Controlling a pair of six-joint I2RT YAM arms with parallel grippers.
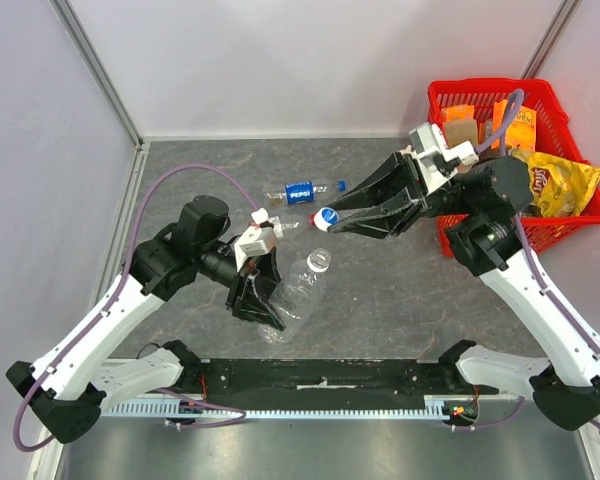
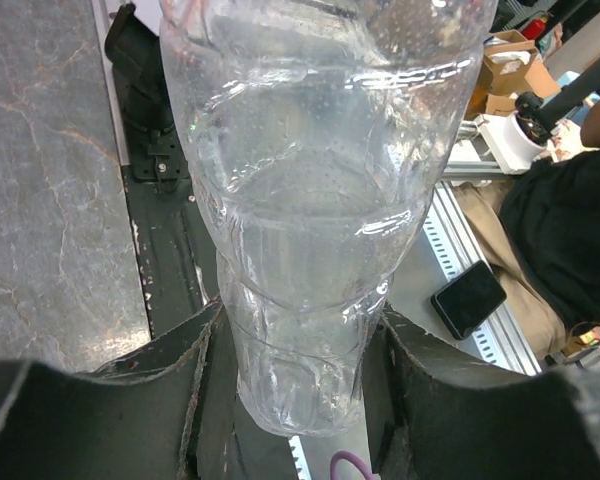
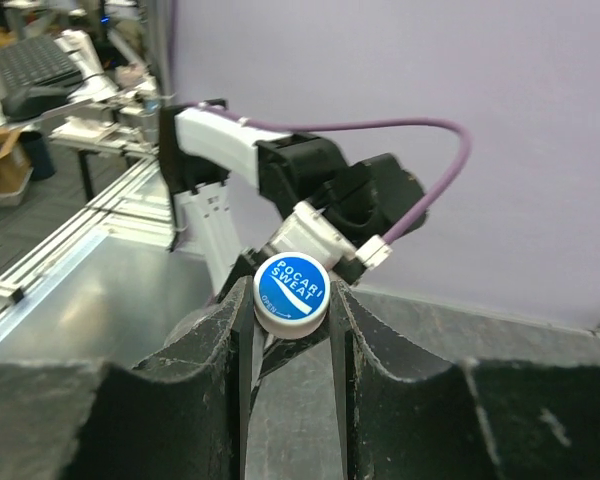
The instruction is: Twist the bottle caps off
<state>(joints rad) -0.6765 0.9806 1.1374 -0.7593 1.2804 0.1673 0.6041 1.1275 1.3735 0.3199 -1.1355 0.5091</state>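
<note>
Clear bottle [image 1: 302, 290] tilted, mouth far-right, cap [image 3: 291, 291] apart

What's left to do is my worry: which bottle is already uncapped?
The unlabelled bottle in the left jaws: bare neck, white cap in the right jaws. The Pepsi bottle lying behind wears its blue cap.

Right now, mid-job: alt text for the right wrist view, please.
The right gripper pinches a white cap with a blue Pocari Sweat top. Behind it stand the left arm and its purple cable.
</note>
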